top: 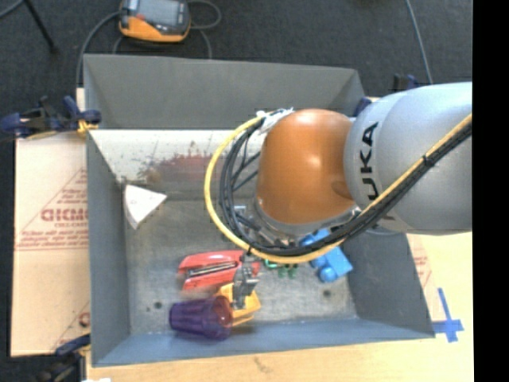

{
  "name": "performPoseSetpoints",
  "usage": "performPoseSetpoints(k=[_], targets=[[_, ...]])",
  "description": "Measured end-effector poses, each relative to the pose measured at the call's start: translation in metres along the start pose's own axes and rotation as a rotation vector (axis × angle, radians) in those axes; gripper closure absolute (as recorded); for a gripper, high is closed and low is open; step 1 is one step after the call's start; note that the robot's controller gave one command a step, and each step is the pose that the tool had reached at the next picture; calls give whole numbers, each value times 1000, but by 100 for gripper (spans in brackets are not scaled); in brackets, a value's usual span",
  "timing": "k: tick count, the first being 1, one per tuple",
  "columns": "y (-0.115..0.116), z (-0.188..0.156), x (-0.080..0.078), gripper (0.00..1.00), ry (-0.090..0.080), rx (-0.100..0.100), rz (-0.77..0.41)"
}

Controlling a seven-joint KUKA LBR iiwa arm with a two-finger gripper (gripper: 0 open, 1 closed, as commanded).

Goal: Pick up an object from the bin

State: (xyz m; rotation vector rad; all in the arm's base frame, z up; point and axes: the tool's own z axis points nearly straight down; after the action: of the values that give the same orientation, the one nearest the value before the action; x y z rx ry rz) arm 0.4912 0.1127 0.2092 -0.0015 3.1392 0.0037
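Note:
My gripper (247,279) comes down from under the orange cover to the front middle of the bin. Its tip is right above a small yellow object (243,304) and seems to touch it. A purple rounded object (198,318) lies against the yellow one on its left, near the front wall. A red flat tool (208,265), like a stapler, lies just left of the gripper. Small green bits (279,267) lie just to its right.
A blue object (333,264) lies to the right, partly under the arm. A white folded piece (141,203) rests by the left wall. The arm and its orange cover hide the bin's middle and right.

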Motion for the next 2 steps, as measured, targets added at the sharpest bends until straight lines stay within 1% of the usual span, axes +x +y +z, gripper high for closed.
performPoseSetpoints(k=[1,2], targets=[[-2,23,1,0,-9,2,-131],[16,121,-26,100,-62,-7,-417]])
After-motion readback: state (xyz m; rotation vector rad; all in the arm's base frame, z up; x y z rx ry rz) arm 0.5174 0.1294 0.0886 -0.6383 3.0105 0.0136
